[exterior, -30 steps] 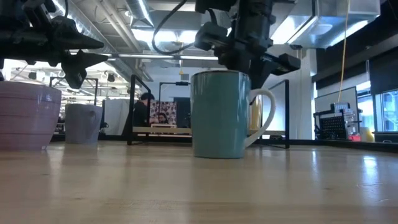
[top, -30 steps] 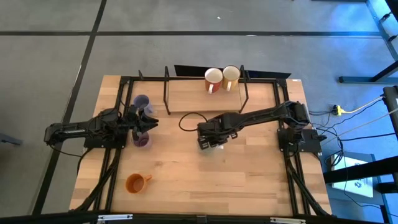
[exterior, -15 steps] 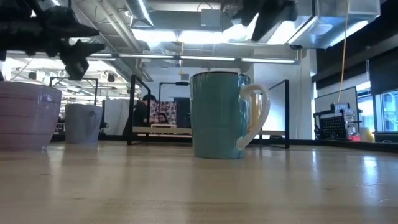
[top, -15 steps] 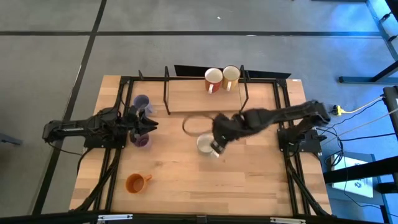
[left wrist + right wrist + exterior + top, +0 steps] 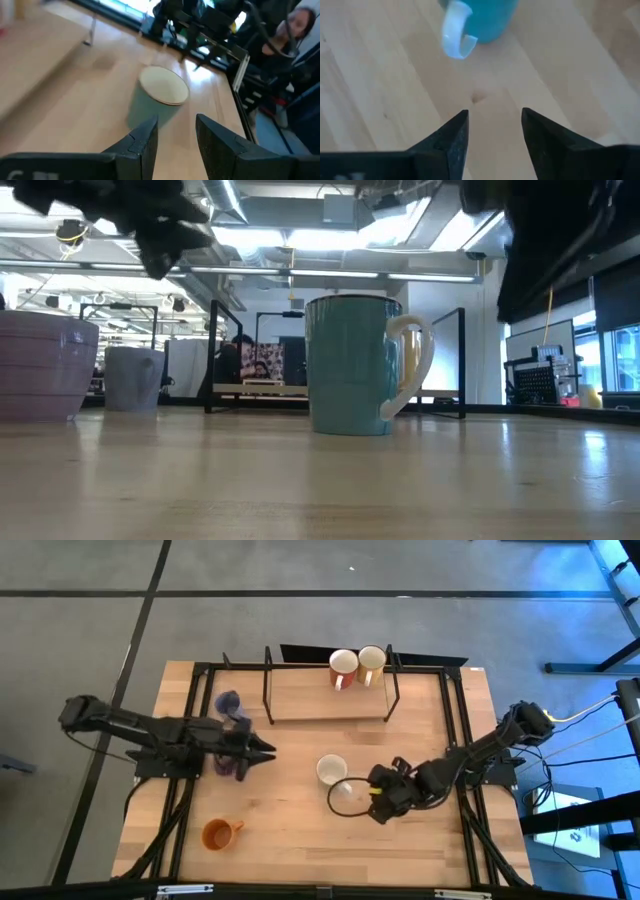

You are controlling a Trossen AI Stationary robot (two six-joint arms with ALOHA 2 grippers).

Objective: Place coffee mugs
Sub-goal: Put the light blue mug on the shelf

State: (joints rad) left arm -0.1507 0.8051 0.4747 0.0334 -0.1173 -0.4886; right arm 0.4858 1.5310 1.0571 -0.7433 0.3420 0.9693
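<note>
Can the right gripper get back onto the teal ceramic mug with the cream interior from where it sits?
Probably yes. The right gripper is open and empty, just beside the teal ceramic mug, whose white handle faces it. Only bare wooden tabletop lies between them.

Your right gripper (image 5: 492, 135) spread, empty; teal mug (image 5: 487, 17) ahead of jaws, white handle (image 5: 456, 36) facing them; bare wooden table (image 5: 380, 90) between.

No readable text, label, brand, number or sign anywhere. Plain, unmarked sides on the teal ceramic mug with the white handle (image 5: 353, 365). Left of that mug, only faint ridges on the lavender ribbed mug (image 5: 42, 366), no lettering.
</note>
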